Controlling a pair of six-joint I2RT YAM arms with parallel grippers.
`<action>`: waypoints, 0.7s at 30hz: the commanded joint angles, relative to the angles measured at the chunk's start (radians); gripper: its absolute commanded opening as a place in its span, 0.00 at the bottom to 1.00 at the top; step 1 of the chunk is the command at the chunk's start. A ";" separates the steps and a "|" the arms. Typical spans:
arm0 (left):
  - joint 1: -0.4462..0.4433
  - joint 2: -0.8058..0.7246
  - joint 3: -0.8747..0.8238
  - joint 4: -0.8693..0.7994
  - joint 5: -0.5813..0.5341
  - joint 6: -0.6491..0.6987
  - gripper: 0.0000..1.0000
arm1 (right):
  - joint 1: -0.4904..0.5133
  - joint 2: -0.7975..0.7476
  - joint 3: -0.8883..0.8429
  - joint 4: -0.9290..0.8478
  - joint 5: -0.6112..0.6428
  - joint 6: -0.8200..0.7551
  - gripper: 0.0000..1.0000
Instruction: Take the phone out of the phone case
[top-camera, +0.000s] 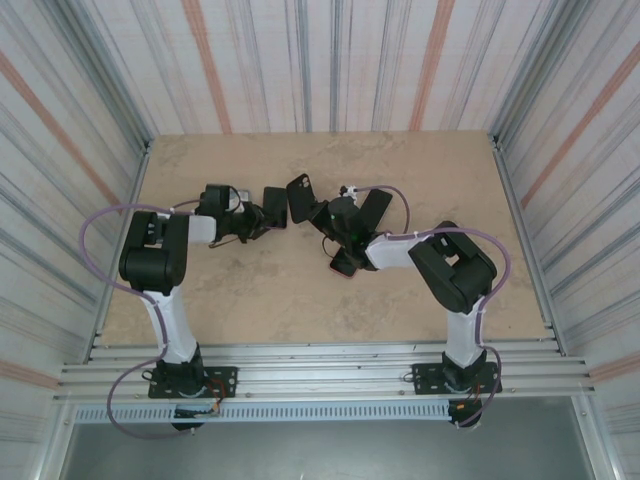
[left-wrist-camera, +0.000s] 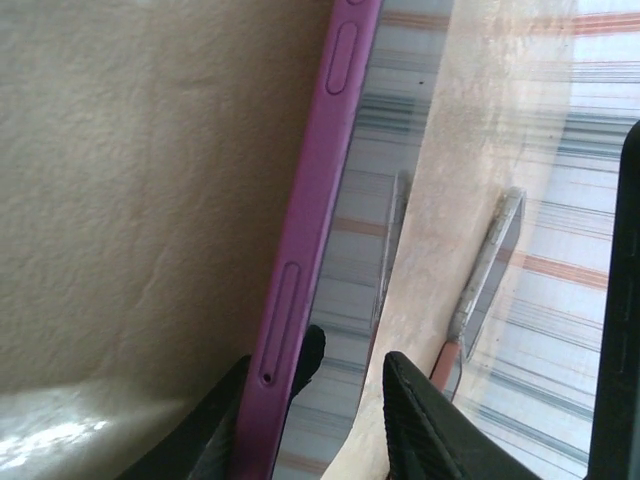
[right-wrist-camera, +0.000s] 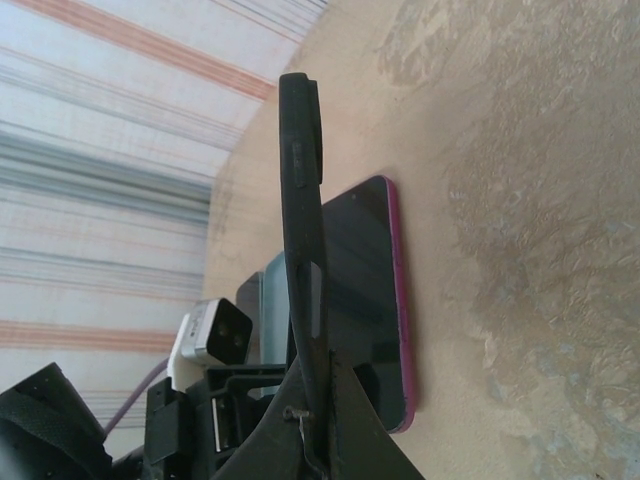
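The phone (top-camera: 273, 208), with a purple rim (left-wrist-camera: 310, 230) and a dark glossy screen (right-wrist-camera: 360, 290), sits left of the table's middle. My left gripper (top-camera: 262, 213) straddles its near end. One finger (left-wrist-camera: 205, 440) lies against the phone's back, while the other finger (left-wrist-camera: 420, 420) stands apart from the screen, so it is open. The black phone case (top-camera: 298, 198) is off the phone and held edge-on just to its right (right-wrist-camera: 300, 200). My right gripper (right-wrist-camera: 325, 400) is shut on the case's lower edge.
The beige tabletop (top-camera: 300, 300) is walled by striped panels (top-camera: 320, 60) on three sides, with metal rails (top-camera: 320, 355) along the near edge. A dark phone with a pink edge (top-camera: 347, 262) lies under the right wrist. Open table lies behind and in front of both grippers.
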 joint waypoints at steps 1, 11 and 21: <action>0.006 -0.028 0.020 -0.042 -0.019 0.047 0.38 | -0.001 0.030 0.031 -0.016 0.022 0.002 0.05; 0.006 -0.075 0.013 -0.153 -0.103 0.142 0.49 | 0.015 0.082 0.084 -0.071 0.072 -0.011 0.06; 0.008 -0.107 0.009 -0.215 -0.153 0.198 0.54 | 0.021 0.147 0.134 -0.104 0.155 0.001 0.06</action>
